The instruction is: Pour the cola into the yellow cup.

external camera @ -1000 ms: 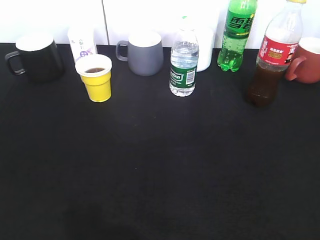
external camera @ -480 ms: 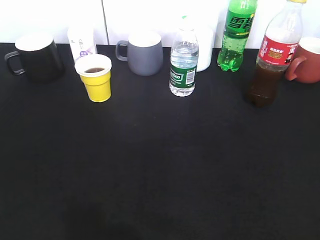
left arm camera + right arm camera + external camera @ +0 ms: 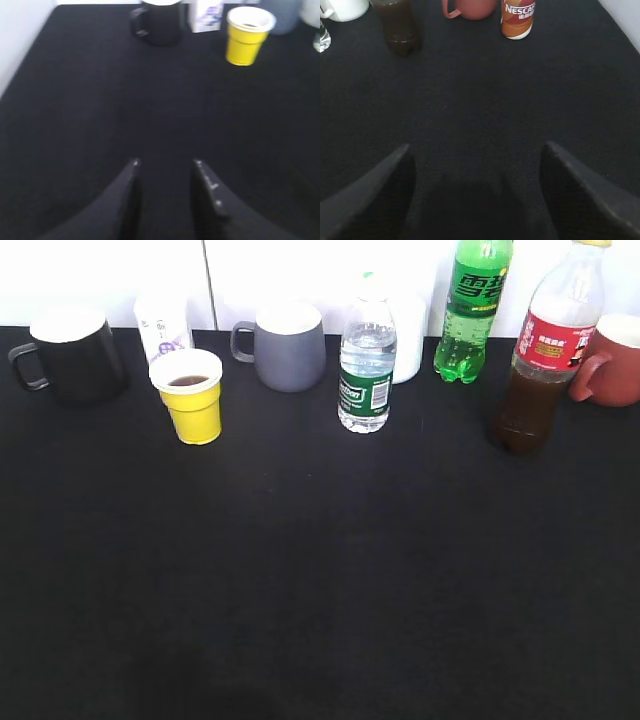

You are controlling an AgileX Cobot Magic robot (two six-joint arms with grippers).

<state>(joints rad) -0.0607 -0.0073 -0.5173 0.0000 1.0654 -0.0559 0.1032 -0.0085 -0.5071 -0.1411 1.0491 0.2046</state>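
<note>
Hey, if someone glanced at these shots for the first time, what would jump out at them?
Probably the yellow cup at the back left of the black table, with dark liquid already in it. Then the bright green bottle and the cola at the back right. Both hands, left hand and right hand, are empty, well short of the drinks.

Our left gripper (image 3: 165, 165) hovers well above the dark surface, its two black fingers (image 3: 129, 200) parted by a narrow gap with nothing between them. Our right gripper (image 3: 475, 150) hangs likewise, jaws spread wide and empty. Neither arm shows in the exterior view.
</note>
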